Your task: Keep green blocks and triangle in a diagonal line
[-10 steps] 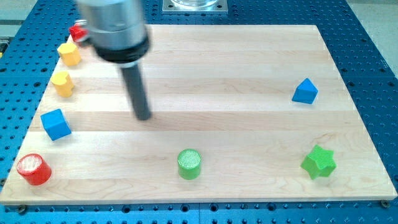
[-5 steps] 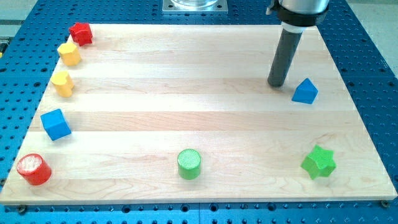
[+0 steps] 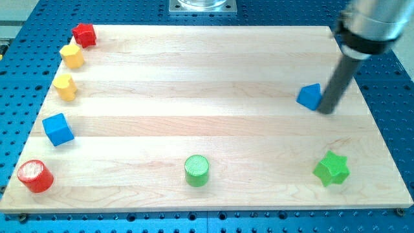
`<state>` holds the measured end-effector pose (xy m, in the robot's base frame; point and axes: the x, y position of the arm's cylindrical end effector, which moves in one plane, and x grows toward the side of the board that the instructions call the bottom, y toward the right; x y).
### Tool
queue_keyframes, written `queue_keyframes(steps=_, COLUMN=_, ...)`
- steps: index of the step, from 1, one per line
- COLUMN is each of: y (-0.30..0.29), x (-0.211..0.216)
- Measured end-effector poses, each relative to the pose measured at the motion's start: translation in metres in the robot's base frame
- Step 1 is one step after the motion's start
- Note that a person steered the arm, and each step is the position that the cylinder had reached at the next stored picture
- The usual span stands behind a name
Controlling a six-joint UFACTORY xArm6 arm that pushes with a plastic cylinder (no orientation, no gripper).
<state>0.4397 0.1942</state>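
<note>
The blue triangle (image 3: 310,96) lies at the view's right, in the upper half of the board. My tip (image 3: 326,110) is right against its right side. The green cylinder (image 3: 196,170) stands near the view's bottom edge, at the middle. The green star (image 3: 331,169) lies at the view's bottom right, below the triangle.
Along the view's left edge lie a red block (image 3: 84,34), a yellow hexagon-like block (image 3: 72,55), a yellow block (image 3: 64,86), a blue cube (image 3: 58,129) and a red cylinder (image 3: 34,176). The wooden board (image 3: 213,71) sits on a blue perforated table.
My tip swept from the view's left across to the triangle, then round to its right side. The blue triangle has shifted a little to the left.
</note>
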Motion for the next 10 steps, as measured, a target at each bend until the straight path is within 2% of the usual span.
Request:
queue_keyframes(steps=1, y=0.008, x=-0.027)
queue_keyframes(steps=2, y=-0.058, x=-0.035)
queue_keyframes(steps=3, y=-0.050, x=-0.034)
queue_keyframes(steps=4, y=-0.069, x=-0.057)
queue_keyframes(steps=5, y=-0.153, x=-0.040)
queue_keyframes(steps=6, y=-0.270, x=0.016)
queue_keyframes(steps=7, y=-0.292, x=0.061)
queue_keyframes(steps=9, y=-0.305, x=0.110)
queue_keyframes(steps=10, y=-0.304, x=0.115)
